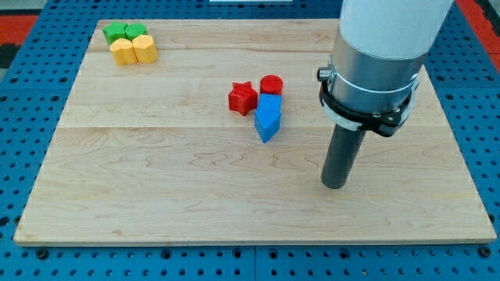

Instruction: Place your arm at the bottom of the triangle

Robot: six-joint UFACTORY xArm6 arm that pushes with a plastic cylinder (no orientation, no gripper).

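A blue triangle block (266,125) lies near the board's middle, just below a blue cube (269,104). My tip (334,186) rests on the wooden board (156,179), to the right of and below the triangle, clearly apart from it. A red star (243,97) sits left of the blue cube and a red cylinder (271,84) sits above it.
At the view's top left is a tight group: a green star (117,33), a green block (136,30), a yellow hexagon (122,51) and a yellow heart-like block (144,49). A blue pegboard (23,117) surrounds the board.
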